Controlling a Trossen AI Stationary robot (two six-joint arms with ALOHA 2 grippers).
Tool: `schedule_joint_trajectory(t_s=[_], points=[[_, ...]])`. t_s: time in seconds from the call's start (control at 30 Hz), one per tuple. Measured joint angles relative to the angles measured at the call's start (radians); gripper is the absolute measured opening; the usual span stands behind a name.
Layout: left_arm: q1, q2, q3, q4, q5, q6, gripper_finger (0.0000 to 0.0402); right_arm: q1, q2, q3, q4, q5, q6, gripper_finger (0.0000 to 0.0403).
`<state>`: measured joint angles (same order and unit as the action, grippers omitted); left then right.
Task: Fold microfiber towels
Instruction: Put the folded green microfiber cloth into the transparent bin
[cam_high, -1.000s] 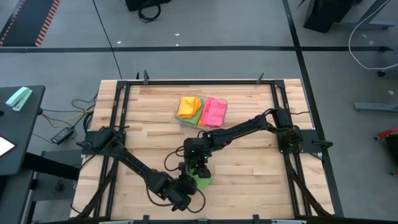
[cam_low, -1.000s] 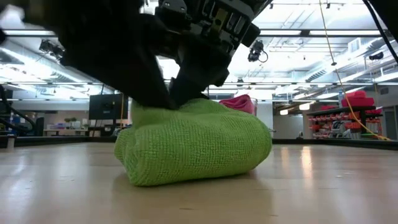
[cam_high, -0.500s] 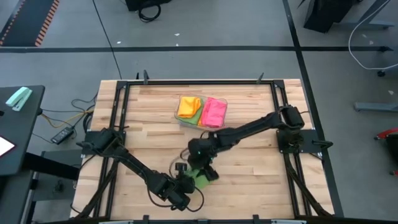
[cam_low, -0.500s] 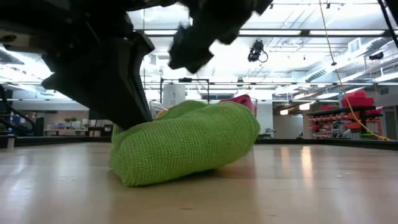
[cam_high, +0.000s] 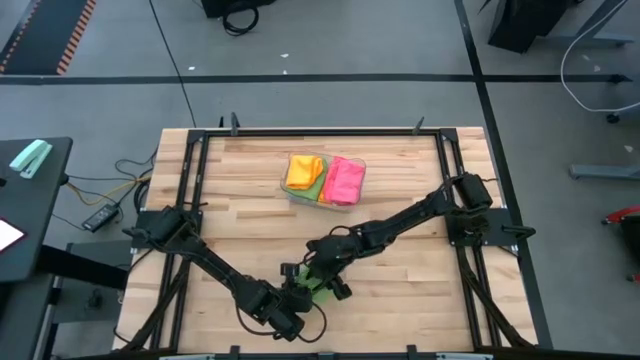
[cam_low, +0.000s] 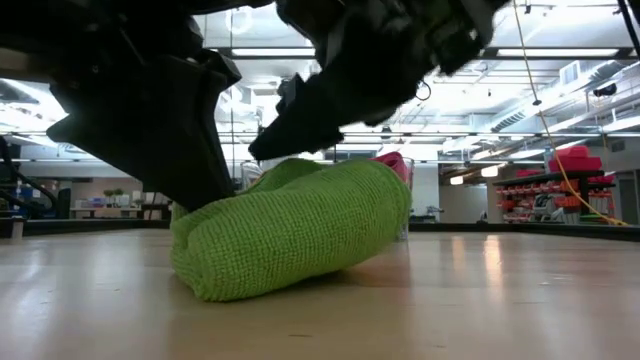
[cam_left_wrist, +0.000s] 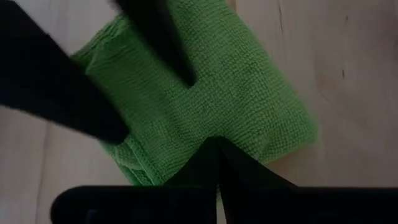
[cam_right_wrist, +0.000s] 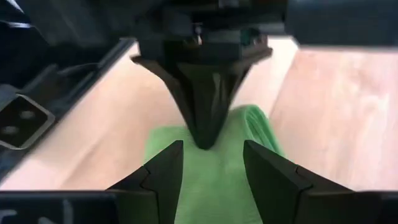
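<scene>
Near the bench's (cam_high: 240, 200) front edge, the left pincer (cam_high: 300, 296) is pinched tight on the folded green towel (cam_low: 290, 240), whose long axis runs slantwise. The right pincer (cam_right_wrist: 208, 165) hovers above it, fingers apart. Farther back, a clear tray (cam_high: 297, 193) holds orange and pink towels (cam_high: 344, 180).

The green towel (cam_low: 290, 230) is soft cloth with a nubbly, looped matt weave and a stitched hem. The bench (cam_high: 400, 280) is pale wood in jointed strips, smooth with a faint sheen. Both pincers' fingers (cam_right_wrist: 273, 180) look like matt black plastic.
</scene>
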<state>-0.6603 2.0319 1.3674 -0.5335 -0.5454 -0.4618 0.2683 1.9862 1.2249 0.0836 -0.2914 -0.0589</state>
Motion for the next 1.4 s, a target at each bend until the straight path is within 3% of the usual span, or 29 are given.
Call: schedule_joint_trajectory(t_s=[0.17,0.33,0.53,0.8,0.97,1.13,1.4], points=[[0.000,0.000,0.000,0.002,0.000,0.000,0.0029,0.010,0.000,-0.103,0.096,0.112,-0.009,0.0177],[0.001,0.000,0.000,0.005,0.000,-0.025,0.0032,0.007,0.000,-0.146,0.123,0.149,-0.005,0.0177],[0.001,0.000,0.000,0.005,0.003,-0.027,0.0017,0.010,-0.041,-0.085,0.072,0.160,0.000,0.0177],[-0.001,0.000,0.000,-0.017,0.002,-0.027,0.0019,0.101,-0.079,-0.076,0.010,0.205,-0.189,0.0181],[-0.001,0.000,0.000,-0.022,0.002,-0.026,0.0024,0.165,-0.062,-0.077,-0.065,0.328,-0.313,0.0218],[-0.001,0.000,0.000,-0.046,0.002,-0.027,0.0014,0.232,-0.064,-0.076,-0.096,0.544,-0.421,0.0275],[0.002,0.000,0.000,-0.110,0.001,-0.084,0.0018,0.275,-0.055,-0.075,-0.104,0.666,-0.616,0.0343]])
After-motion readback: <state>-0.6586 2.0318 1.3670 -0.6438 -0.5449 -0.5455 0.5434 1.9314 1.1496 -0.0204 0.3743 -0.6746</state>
